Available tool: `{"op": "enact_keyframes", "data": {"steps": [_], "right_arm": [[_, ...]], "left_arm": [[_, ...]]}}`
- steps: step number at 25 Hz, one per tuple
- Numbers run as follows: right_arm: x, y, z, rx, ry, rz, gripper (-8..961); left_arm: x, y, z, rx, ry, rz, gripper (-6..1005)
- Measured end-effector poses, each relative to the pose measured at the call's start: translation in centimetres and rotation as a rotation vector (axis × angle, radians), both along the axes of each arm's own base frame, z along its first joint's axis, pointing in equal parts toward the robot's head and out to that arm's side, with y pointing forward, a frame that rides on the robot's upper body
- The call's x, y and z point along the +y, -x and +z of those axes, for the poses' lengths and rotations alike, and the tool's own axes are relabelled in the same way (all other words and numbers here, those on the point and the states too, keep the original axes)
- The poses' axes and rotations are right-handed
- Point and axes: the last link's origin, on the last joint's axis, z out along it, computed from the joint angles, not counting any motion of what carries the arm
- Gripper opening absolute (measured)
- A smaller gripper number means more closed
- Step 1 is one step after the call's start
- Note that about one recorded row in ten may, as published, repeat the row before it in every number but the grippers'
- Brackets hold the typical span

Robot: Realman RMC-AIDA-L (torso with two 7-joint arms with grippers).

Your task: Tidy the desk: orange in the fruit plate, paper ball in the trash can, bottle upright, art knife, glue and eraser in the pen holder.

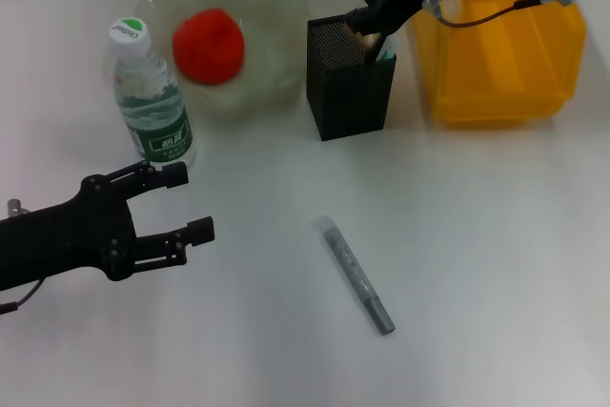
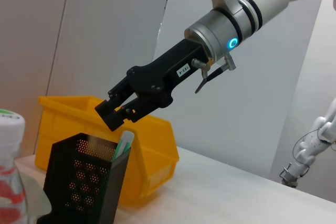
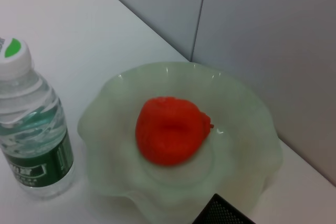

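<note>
We see the art knife (image 1: 355,274) flat on the table (image 1: 496,254), long axis diagonal, far end toward the pen holder (image 1: 348,83); right gripper (image 1: 367,30) above the pen holder, fingers near together; left gripper (image 1: 181,202) apart

A black perforated metal-mesh pen holder (image 1: 349,78) looks matt; the pale green glass fruit plate (image 1: 272,7) and clear plastic bottle (image 1: 152,102) look glossy.

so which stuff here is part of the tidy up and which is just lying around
Job things:
orange in fruit plate
bottle, upright
pen holder
art knife lying on desk
yellow trash bin

Just there:
nothing else visible
</note>
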Motion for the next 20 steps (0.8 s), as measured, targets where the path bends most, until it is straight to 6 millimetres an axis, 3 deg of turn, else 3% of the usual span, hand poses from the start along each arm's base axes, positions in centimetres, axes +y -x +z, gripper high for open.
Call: {"op": "enact_keyframes", "data": {"steps": [5, 9, 13, 15, 17, 20], "right_arm": [[0.0, 0.0, 0.0, 0.008, -0.005, -0.001, 314], [-0.5, 0.6, -0.1, 0.048, 0.031, -0.013, 455], [-2.7, 2.6, 0.6, 0.113, 0.165, -0.051, 617], [-4.3, 3.5, 1.3, 0.113, 0.268, -0.125, 617], [-4.7, 3.7, 1.3, 0.107, 0.296, -0.148, 617], [-5.9, 3.3, 0.3, 0.050, 0.411, -0.243, 617]], "left_arm": [[0.0, 0.0, 0.0, 0.002, 0.000, -0.002, 859], [0.0, 0.0, 0.0, 0.002, -0.001, -0.002, 859], [0.0, 0.1, 0.1, 0.004, -0.002, 0.000, 859], [0.0, 0.2, 0.2, 0.004, -0.002, 0.002, 859], [-0.2, 0.3, 0.2, 0.005, -0.003, 0.007, 859], [-0.2, 0.3, 0.2, 0.005, -0.003, 0.008, 859]]}}
